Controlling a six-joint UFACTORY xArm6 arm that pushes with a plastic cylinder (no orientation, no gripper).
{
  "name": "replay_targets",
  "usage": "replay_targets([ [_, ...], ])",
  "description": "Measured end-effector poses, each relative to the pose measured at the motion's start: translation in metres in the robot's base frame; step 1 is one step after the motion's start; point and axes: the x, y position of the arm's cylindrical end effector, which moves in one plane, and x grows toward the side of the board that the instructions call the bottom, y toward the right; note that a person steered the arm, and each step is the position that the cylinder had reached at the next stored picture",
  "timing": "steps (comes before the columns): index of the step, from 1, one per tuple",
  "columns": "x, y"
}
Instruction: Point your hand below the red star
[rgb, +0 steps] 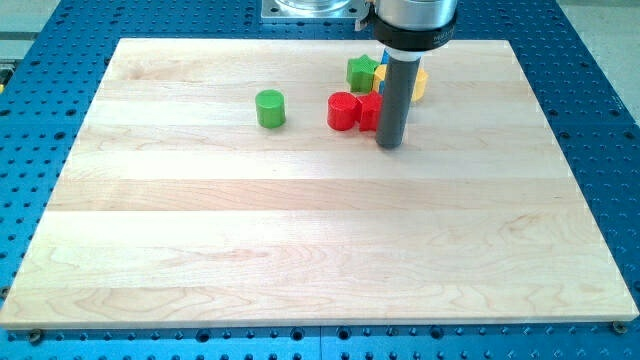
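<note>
A pale wooden worktop (300, 250) is seen lying on a blue perforated base (600, 100). No pincer is fitted to the arm, so no released or clenched state can be told; the arm ends in a straight dark rod (395, 90), hung from a wider black and silver collar (415, 20) at the far edge of the scene.

My tip (390, 145) is set down on the wood at the near right edge of a cluster of blocks gathered far back, right of centre. A red block (369, 110), partly hidden by the rod, is found just to the left of the rod and slightly farther back than the tip; its shape cannot be made out surely, though it may be the red star. The tip is placed close beside its near right corner; whether the two touch cannot be told.

A red cylinder (343, 110) is seen touching or nearly touching that red block on its left. Farther back, a green star-like block (362, 72) is placed, and a sliver of a blue block (381, 72) shows just right of it. A yellow block (418, 84) is seen protruding to the right of the rod, its shape mostly hidden.

A green cylinder (270, 108) stands alone, well apart to the left of the cluster.
</note>
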Motion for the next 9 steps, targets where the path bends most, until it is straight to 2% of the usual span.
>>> replay_targets([
  [3, 0.006, 0.002],
  [4, 0.022, 0.002],
  [7, 0.017, 0.001],
  [8, 0.012, 0.027],
  [9, 0.0, 0.025],
])
